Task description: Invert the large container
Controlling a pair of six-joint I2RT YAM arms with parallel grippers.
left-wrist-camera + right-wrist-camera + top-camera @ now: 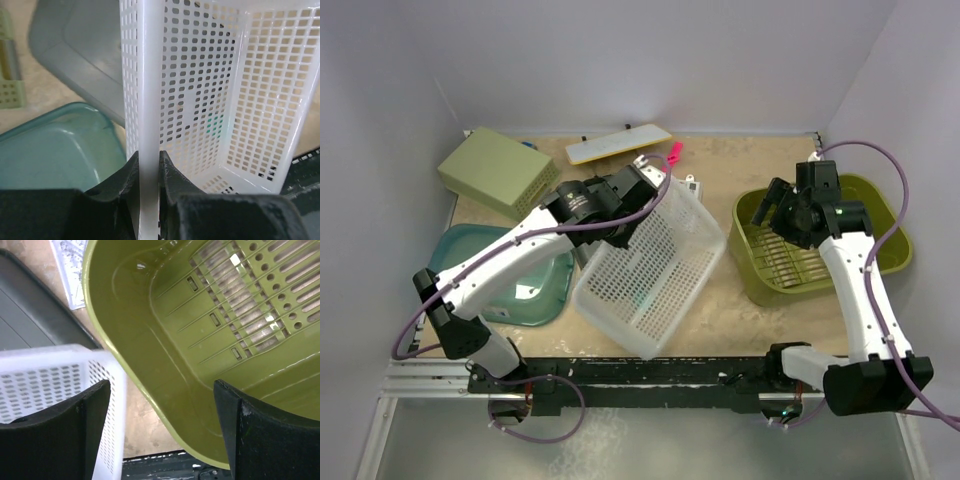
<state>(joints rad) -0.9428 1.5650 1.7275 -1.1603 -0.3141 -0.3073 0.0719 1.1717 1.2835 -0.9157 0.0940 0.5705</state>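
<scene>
Your right claw (160, 390), spread wide, hangs over the upright olive-green tub (165, 340), its rim just below. Your left claw (149, 160) clamps the white basket (200, 100).

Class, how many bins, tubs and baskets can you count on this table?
5: olive-green tub at right; white basket in the centre, held by the left gripper; teal tub at left; pale green basket back left; grey tub, mostly hidden behind the white basket.
</scene>
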